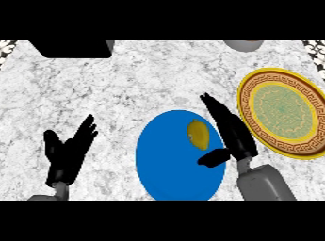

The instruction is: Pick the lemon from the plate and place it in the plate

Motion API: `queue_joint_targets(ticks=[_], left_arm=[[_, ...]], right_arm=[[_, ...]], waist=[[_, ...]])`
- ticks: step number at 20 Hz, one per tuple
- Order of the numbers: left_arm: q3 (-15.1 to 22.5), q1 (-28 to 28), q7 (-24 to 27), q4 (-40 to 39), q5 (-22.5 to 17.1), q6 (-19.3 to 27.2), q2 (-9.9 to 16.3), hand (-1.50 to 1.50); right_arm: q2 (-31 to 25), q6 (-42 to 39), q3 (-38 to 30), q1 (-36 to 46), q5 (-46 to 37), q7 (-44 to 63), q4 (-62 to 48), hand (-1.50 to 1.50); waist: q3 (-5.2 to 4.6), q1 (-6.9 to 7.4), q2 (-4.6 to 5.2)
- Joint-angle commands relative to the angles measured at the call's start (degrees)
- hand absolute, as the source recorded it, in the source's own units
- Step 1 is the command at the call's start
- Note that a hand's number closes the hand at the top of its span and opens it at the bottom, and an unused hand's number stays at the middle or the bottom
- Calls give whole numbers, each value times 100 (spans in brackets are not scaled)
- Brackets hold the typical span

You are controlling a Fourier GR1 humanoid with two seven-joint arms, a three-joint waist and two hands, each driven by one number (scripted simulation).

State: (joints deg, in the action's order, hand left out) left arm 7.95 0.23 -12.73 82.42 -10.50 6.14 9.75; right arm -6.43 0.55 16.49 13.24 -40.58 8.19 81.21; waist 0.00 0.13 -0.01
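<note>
Currently lemon [198, 133] on blue plate [166, 164], right robot hand [229, 134] open just right of lemon, left robot hand [67, 153] open left of plate, patterned plate [319, 139] farther right

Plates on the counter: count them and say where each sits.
2. The blue plate lies at lower centre, holding the lemon. The gold-rimmed patterned plate lies at the right, bare. The right hand lies between them. None seem hidden.
</note>
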Motion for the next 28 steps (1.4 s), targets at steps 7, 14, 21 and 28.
queue_joint_targets(ticks=[7, 14, 21, 28], left_arm=[[-276, -76, -357, 282, 191, -76, -135, 0], [-341, 76, 217, -146, 216, -373, -210, 0], [-154, 262, 136, 10, 415, -278, -323, 0], [25, 39, 7, -25, 470, -373, -359, 0]], right_arm=[[278, -301, -165, 326, -395, -136, -600, -150], [138, 201, -46, 314, -953, -972, -1257, 150], [630, 755, -15, 893, -1287, 1121, -1711, 150], [640, 1766, 52, 1888, -1732, 4510, -1938, 150]], waist=[[0, 0, -1], [-1, -3, 1], [-4, 119, 15], [-12, 406, 21]])
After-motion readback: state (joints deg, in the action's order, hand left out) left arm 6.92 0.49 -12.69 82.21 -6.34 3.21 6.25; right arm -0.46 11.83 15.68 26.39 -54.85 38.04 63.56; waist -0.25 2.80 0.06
